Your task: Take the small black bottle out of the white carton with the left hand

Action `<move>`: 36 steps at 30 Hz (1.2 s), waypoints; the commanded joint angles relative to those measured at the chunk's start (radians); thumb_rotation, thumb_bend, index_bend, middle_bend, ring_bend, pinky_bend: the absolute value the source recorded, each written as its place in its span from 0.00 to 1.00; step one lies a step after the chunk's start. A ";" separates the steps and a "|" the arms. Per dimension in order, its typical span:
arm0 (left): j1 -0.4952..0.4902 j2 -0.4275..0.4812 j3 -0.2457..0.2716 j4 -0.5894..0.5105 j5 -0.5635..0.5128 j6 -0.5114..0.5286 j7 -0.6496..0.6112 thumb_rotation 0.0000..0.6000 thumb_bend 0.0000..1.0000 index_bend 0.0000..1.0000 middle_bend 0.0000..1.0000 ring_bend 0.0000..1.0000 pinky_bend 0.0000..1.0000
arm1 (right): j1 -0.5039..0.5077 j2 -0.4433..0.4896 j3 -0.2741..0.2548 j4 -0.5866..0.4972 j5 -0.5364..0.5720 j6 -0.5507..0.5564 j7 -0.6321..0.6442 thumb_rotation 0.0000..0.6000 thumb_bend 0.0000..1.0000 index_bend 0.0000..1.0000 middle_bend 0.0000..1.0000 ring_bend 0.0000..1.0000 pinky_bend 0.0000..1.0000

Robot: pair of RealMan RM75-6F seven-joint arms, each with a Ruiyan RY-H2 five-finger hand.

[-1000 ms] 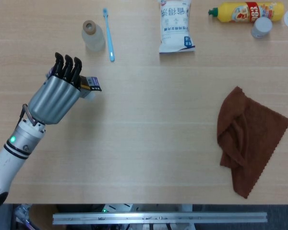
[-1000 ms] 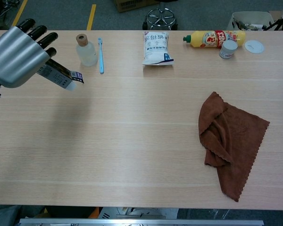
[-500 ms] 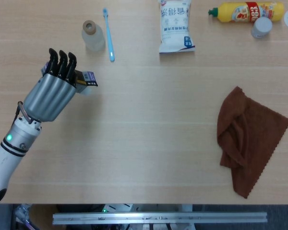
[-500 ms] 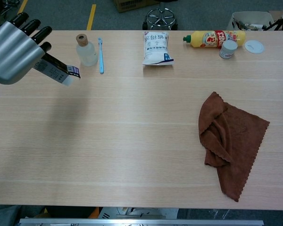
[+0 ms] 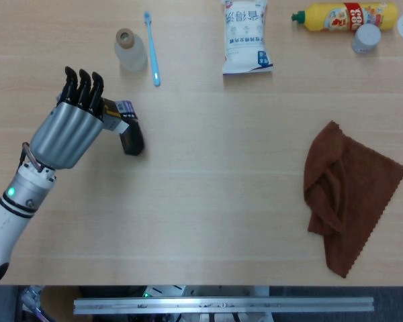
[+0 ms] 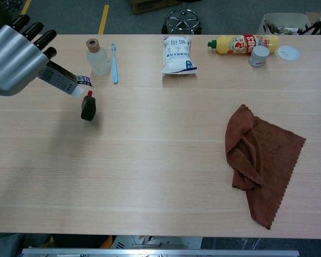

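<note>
Chest view, left hand [image 6: 13,53] holding white carton [image 6: 64,81], small black bottle [image 6: 88,107] below

The left hand [image 5: 70,127] is gripping the carton [image 6: 64,81] with dark fingers [image 5: 80,87] curled over it, silver back facing up, forearm [image 5: 17,201] angling back away from the carton toward the table's near-left edge.
</note>
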 commanded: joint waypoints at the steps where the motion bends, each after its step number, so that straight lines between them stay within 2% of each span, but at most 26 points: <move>1: 0.001 -0.001 -0.001 0.005 -0.001 -0.002 -0.005 1.00 0.08 0.54 0.28 0.28 0.30 | 0.000 -0.001 0.000 0.001 0.000 -0.001 0.001 1.00 0.12 0.22 0.15 0.11 0.18; 9: 0.011 -0.011 -0.014 0.008 -0.029 -0.002 -0.043 1.00 0.08 0.55 0.28 0.28 0.30 | -0.001 0.000 0.000 0.001 0.000 0.001 0.002 1.00 0.12 0.22 0.15 0.11 0.18; 14: 0.048 -0.024 -0.038 -0.062 -0.153 -0.041 -0.133 1.00 0.08 0.55 0.28 0.28 0.30 | -0.002 -0.002 0.000 0.002 0.001 0.002 0.005 1.00 0.12 0.22 0.15 0.11 0.18; 19: 0.080 -0.044 -0.038 -0.070 -0.221 -0.056 -0.230 1.00 0.08 0.55 0.28 0.28 0.30 | -0.003 0.000 0.000 0.003 0.001 0.003 0.005 1.00 0.12 0.22 0.15 0.11 0.18; 23: 0.113 -0.043 -0.039 -0.120 -0.306 -0.095 -0.317 1.00 0.08 0.55 0.28 0.28 0.30 | -0.003 0.004 0.001 -0.003 -0.001 0.005 0.001 1.00 0.12 0.22 0.15 0.11 0.18; 30: 0.146 -0.024 -0.021 -0.164 -0.372 -0.131 -0.364 1.00 0.08 0.55 0.28 0.28 0.30 | -0.001 0.003 0.001 -0.009 -0.002 0.002 -0.005 1.00 0.12 0.22 0.15 0.11 0.18; 36: 0.162 -0.004 -0.031 -0.226 -0.494 -0.217 -0.439 1.00 0.08 0.55 0.27 0.28 0.30 | -0.001 0.004 0.001 -0.011 -0.001 0.002 -0.008 1.00 0.12 0.22 0.15 0.11 0.18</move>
